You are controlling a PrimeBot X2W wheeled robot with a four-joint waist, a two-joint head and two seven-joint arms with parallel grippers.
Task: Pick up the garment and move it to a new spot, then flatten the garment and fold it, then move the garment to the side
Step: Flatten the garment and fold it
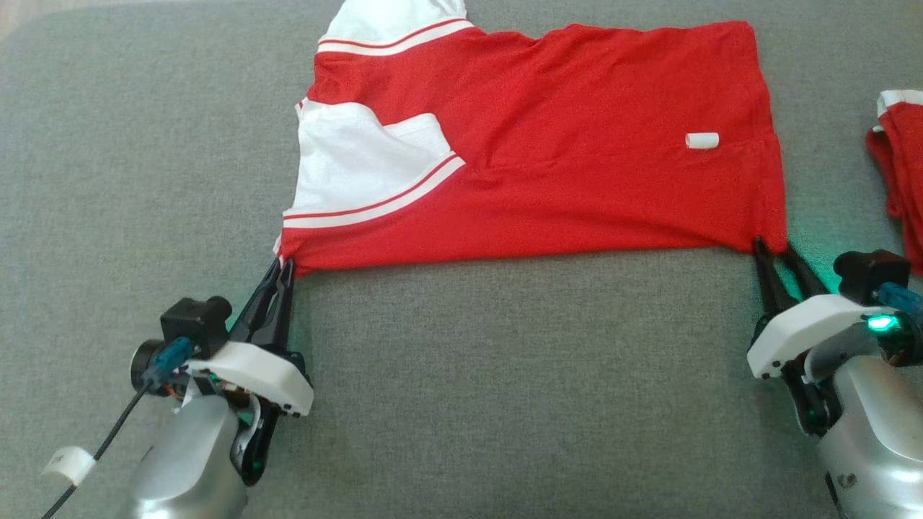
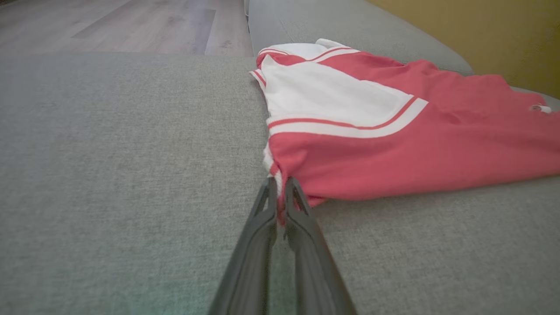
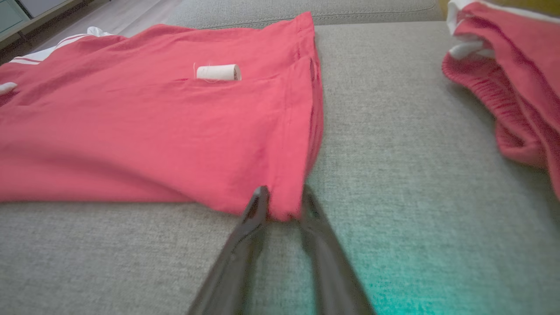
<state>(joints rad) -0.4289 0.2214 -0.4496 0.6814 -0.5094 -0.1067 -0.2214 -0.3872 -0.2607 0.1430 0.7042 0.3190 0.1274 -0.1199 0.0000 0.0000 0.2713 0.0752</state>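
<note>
A red garment (image 1: 548,144) with white striped sleeves (image 1: 360,166) lies spread flat on the grey upholstered surface (image 1: 505,375), reaching towards its far edge. In the head view it stretches from the robot's left to its right, with its near edge running straight between the two arms.

The left gripper (image 1: 283,265) is at the garment's near left corner. In the left wrist view (image 2: 280,183) we see its fingers pressed together, with a pinch of red and white cloth (image 2: 415,144) caught between the tips.

The right gripper (image 1: 771,249) is at the near right corner. In the right wrist view (image 3: 283,194) we see its two fingers standing apart on either side of that corner, which sits in the gap between them, not clamped. A green glow from that wrist falls on the surface beside it.

A small white tag (image 1: 701,140) rests on the red cloth near the right hem, and we see it again from the right wrist (image 3: 218,72).

A second red and white garment (image 1: 901,166) lies bunched at the robot's far right, apart from the first. Pale wooden floor (image 2: 131,22) shows past the surface.
</note>
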